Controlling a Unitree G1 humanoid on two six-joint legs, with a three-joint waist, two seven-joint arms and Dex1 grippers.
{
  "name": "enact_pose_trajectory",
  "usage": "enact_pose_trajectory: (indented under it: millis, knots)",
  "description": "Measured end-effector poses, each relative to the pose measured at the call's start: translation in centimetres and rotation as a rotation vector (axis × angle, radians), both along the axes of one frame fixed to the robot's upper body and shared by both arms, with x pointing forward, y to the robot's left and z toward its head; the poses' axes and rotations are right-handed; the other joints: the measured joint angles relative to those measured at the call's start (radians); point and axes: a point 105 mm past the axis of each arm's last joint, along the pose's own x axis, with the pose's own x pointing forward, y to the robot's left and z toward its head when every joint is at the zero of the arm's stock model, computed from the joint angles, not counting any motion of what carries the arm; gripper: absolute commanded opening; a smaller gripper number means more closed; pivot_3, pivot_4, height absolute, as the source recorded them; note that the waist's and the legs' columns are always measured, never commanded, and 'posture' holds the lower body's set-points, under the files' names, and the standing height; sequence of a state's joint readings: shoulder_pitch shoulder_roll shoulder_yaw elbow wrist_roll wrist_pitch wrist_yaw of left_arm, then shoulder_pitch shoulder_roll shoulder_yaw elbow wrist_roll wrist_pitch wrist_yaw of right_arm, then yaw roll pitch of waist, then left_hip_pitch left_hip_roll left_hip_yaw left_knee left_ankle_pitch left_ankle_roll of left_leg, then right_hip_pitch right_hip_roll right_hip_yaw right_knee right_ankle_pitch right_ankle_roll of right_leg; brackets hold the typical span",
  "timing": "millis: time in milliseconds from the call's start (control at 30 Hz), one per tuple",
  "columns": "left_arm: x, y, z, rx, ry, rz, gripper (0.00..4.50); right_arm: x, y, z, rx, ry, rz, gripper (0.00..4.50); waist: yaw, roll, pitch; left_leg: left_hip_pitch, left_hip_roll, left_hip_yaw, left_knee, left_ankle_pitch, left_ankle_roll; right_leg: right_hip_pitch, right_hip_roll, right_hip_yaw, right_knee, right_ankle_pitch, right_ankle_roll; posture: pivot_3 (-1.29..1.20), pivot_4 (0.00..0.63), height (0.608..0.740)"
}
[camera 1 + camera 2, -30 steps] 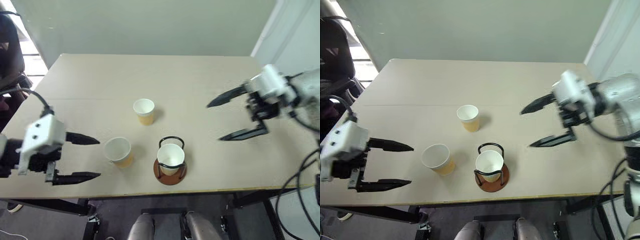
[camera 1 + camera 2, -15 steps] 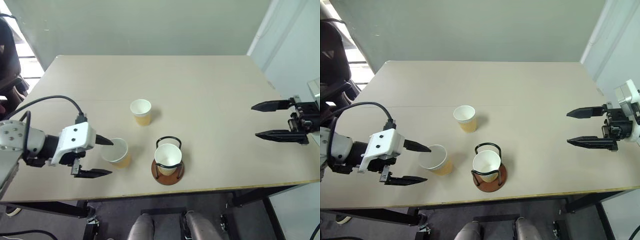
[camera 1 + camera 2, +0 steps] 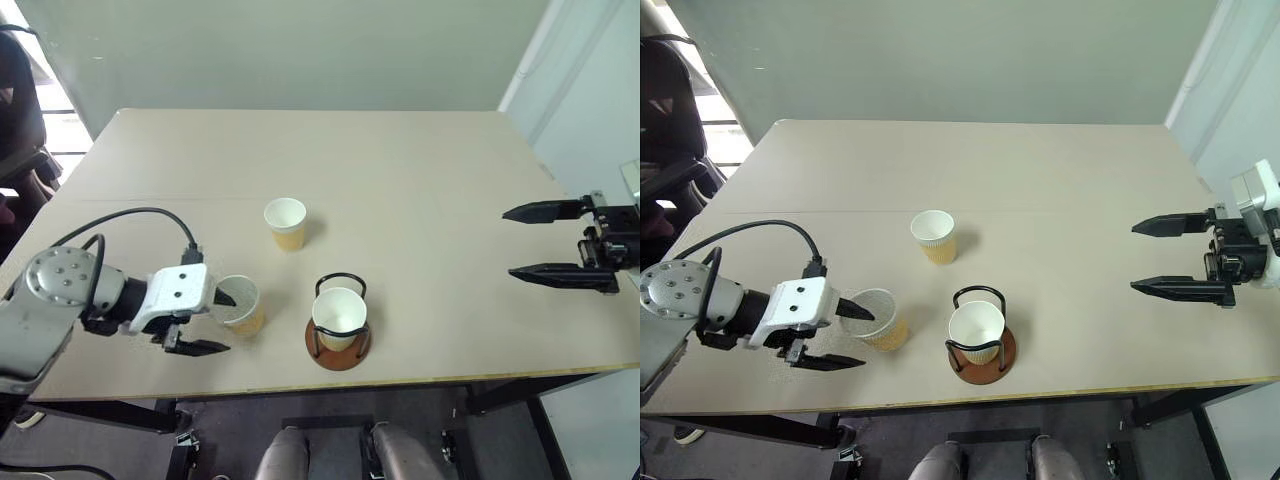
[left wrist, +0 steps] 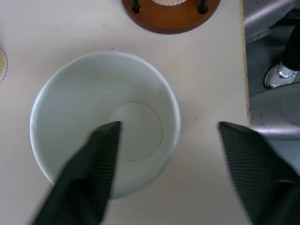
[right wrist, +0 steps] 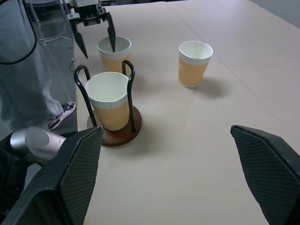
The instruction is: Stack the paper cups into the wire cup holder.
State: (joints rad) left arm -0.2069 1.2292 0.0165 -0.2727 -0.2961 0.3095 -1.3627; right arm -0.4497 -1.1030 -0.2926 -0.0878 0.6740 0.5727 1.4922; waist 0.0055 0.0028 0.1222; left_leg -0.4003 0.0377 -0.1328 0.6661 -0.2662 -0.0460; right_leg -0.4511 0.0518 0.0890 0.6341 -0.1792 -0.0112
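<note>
Left gripper (image 3: 220, 322) straddles the near cup's (image 3: 240, 305) wall, jaws apart, not yet clamped, ready to lift it into the holder (image 3: 339, 342); right gripper (image 3: 548, 241) open, idle.

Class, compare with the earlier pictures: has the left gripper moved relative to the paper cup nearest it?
Yes. The left gripper has come in toward the near paper cup; one finger now dips inside its rim, the other outside, where earlier both stood short of it.

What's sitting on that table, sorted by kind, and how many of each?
Paper cups: 3 (one standing alone, one by the left end effector, one in the holder)
Wire cup holder: 1
Total: 4
</note>
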Motion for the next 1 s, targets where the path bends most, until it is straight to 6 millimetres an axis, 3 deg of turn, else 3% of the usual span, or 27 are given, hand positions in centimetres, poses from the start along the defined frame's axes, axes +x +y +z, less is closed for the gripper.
enact_pose_trajectory:
  millis: [200, 233, 400, 567, 600, 667, 700, 800, 1000]
  knots:
    - [0.3, -0.4, 0.1, -0.004, -0.014, -0.012, 0.26, 0.0, 0.0, 0.1, -0.005, -0.004, -0.002, 4.46, 0.0, 0.0, 0.0, 0.0, 0.0, 0.0, 0.0, 0.0, 0.0, 0.0, 0.0, 0.0, 0.0, 0.0, 0.001, 0.0, 0.15, 0.74]
    - [0.4, -0.4, 0.1, -0.005, -0.017, -0.011, 0.06, 0.0, -0.1, 0.1, -0.007, -0.004, -0.003, 4.46, 0.0, 0.0, 0.0, 0.0, 0.0, 0.0, 0.0, 0.0, 0.0, 0.0, 0.0, 0.0, 0.0, 0.0, 0.001, 0.0, 0.15, 0.74]
    - [0.6, -0.7, 0.7, -0.031, -0.022, -0.027, 0.06, -0.1, -0.2, -0.1, -0.013, -0.002, -0.008, 4.46, 0.001, 0.0, 0.0, 0.0, 0.0, 0.0, 0.001, 0.0, 0.0, 0.0, 0.0, 0.0, 0.0, 0.001, 0.002, 0.0, 0.15, 0.74]
    - [0.8, -1.7, 2.9, -0.093, -0.03, -0.107, 0.06, -0.6, -0.4, -0.2, -0.032, -0.004, -0.022, 4.46, 0.006, 0.0, 0.0, 0.0, 0.0, 0.0, 0.002, 0.0, 0.0, 0.001, 0.0, 0.0, 0.0, 0.001, 0.002, 0.0, 0.15, 0.74]
    - [1.0, -2.1, 3.8, -0.113, -0.049, -0.131, 0.06, -0.8, -0.5, -0.2, -0.034, -0.001, -0.026, 4.46, 0.009, 0.0, 0.0, -0.001, 0.0, 0.0, 0.002, 0.0, 0.0, 0.001, 0.0, 0.0, 0.0, 0.001, 0.002, 0.0, 0.15, 0.74]
    - [1.8, -3.8, 7.6, -0.209, -0.135, -0.224, 0.06, -1.5, -0.6, -0.1, -0.053, 0.0, -0.026, 4.46, 0.019, 0.0, 0.0, -0.002, -0.001, -0.001, 0.004, 0.0, 0.001, 0.001, 0.0, -0.001, 0.0, 0.002, 0.004, 0.0, 0.15, 0.74]
    - [1.7, -4.7, 9.7, -0.255, -0.18, -0.286, 0.06, -2.0, -0.3, 0.0, -0.061, 0.001, -0.011, 4.46, 0.021, 0.0, 0.0, -0.002, -0.001, -0.001, 0.006, 0.0, 0.001, 0.002, 0.0, -0.001, 0.0, 0.002, 0.005, 0.0, 0.15, 0.74]
    - [0.6, -7.1, 13.0, -0.353, -0.226, -0.455, 0.06, -2.7, 0.2, 0.1, -0.056, 0.004, 0.014, 4.46, 0.019, 0.001, 0.0, -0.001, -0.003, 0.002, 0.006, 0.0, 0.003, 0.005, -0.001, 0.001, -0.005, 0.005, 0.009, 0.0, 0.15, 0.74]
    - [0.0, -10.7, 12.4, -0.356, -0.127, -0.675, 0.06, -3.8, 1.0, 1.3, -0.031, -0.041, 0.014, 4.46, 0.016, 0.001, 0.0, -0.002, -0.005, 0.003, 0.015, -0.003, 0.009, 0.007, -0.002, 0.005, -0.007, 0.005, 0.019, 0.0, 0.15, 0.74]
